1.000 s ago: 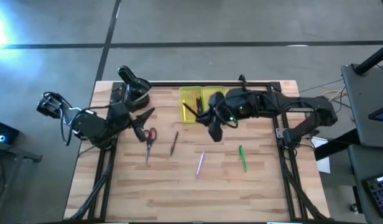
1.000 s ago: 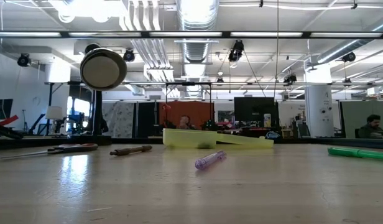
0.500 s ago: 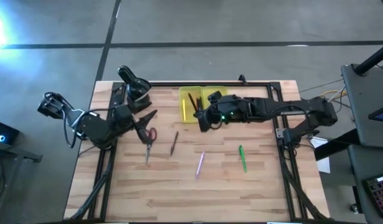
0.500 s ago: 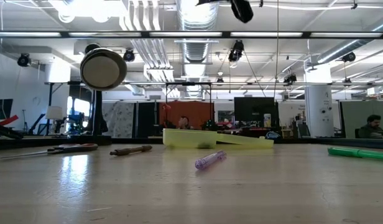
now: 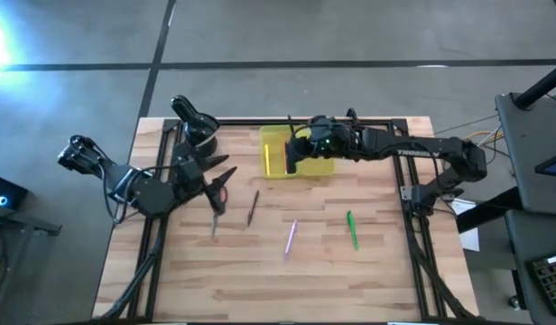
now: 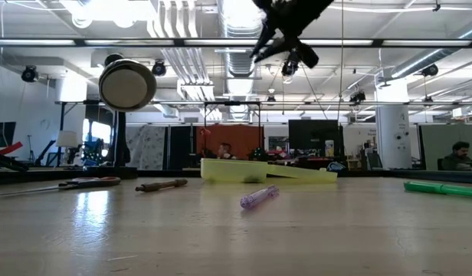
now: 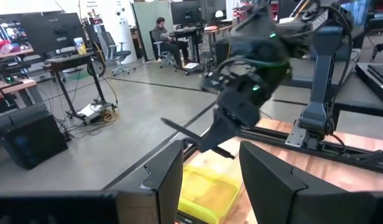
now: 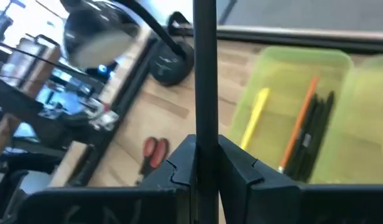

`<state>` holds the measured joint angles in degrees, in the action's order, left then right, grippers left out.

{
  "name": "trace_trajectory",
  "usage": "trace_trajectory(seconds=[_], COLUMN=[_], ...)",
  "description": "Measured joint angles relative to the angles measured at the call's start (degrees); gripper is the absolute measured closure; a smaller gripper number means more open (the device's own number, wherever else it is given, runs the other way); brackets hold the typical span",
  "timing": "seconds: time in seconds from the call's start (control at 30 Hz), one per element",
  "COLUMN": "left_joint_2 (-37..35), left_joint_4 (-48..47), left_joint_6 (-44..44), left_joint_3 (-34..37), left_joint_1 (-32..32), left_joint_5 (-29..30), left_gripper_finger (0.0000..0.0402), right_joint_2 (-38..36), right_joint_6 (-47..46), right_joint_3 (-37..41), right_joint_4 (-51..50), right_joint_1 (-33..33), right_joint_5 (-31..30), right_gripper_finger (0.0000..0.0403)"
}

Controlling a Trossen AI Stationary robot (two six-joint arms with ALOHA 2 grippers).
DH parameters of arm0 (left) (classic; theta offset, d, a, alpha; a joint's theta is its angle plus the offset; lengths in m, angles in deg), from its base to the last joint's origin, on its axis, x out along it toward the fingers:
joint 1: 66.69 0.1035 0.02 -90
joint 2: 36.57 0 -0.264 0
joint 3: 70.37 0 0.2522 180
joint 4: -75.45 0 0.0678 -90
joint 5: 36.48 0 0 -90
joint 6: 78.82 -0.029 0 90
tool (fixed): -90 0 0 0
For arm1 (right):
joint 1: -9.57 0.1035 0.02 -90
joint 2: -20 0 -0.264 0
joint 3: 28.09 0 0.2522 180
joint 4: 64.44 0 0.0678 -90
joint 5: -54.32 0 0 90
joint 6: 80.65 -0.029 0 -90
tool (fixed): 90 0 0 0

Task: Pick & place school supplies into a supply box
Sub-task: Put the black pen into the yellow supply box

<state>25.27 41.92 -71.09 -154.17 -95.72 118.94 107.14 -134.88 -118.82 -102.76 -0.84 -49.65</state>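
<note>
right pincer (image 8: 206, 163) clamps a black pen (image 8: 204, 68); left pincer (image 7: 210, 180) spread.

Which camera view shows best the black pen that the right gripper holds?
The right wrist view: the black pen stands clamped between the right gripper's fingers, above the supply box. The left wrist view shows it farther off, as a thin dark stick. The high view shows a sliver, the low view only the gripper.
</note>
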Motion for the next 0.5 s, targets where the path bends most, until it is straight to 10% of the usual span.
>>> trace_trajectory(seconds=[0.5], left_joint_2=[7.46], left_joint_4=[0.02], left_joint_6=[0.00], left_joint_3=[0.00], left_joint_1=[0.04], left_joint_5=[0.00], left_gripper_finger=[0.0259], right_joint_2=[6.90], right_joint_6=[-3.91], right_joint_3=[4.04], right_joint_4=[0.77], right_joint_1=[-5.62], right_joint_5=[6.75], right_gripper_finger=[0.0369])
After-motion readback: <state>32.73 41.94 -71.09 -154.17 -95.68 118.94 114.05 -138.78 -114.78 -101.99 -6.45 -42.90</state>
